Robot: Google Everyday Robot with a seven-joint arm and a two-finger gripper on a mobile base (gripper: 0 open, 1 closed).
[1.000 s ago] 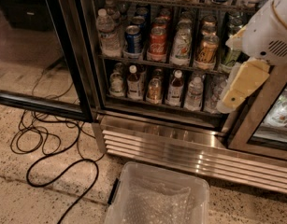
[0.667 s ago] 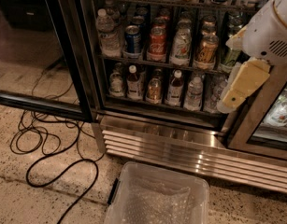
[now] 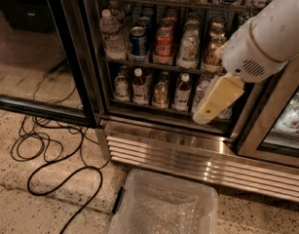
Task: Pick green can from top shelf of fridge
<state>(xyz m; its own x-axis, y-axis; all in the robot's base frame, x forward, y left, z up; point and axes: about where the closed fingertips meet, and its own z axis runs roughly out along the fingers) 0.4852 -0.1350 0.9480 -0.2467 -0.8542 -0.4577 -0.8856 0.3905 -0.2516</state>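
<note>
The fridge (image 3: 188, 155) fills the upper part of the camera view, its slatted steel grille at the bottom. Only its lower wire racks (image 3: 154, 65) show, holding water bottles, a blue can (image 3: 138, 40), a red can (image 3: 163, 45) and small bottles. At the top edge, only the bottoms of several cans on a higher rack (image 3: 139, 0) show. I cannot pick out the green can among them, and I cannot tell whether that rack is the top shelf. My gripper (image 3: 214, 101), pale yellow on a white arm (image 3: 266, 33), hangs in front of the fridge's lower right, pointing down-left, holding nothing that I can see.
A clear plastic bin (image 3: 163, 204) stands on the floor right before the grille. A black cable (image 3: 46, 150) loops over the speckled floor at left. The open glass door (image 3: 66, 52) stands at left. A second cooler (image 3: 285, 116) adjoins at right.
My arm and gripper have shifted left and slightly down across the fridge front. Nothing else has moved.
</note>
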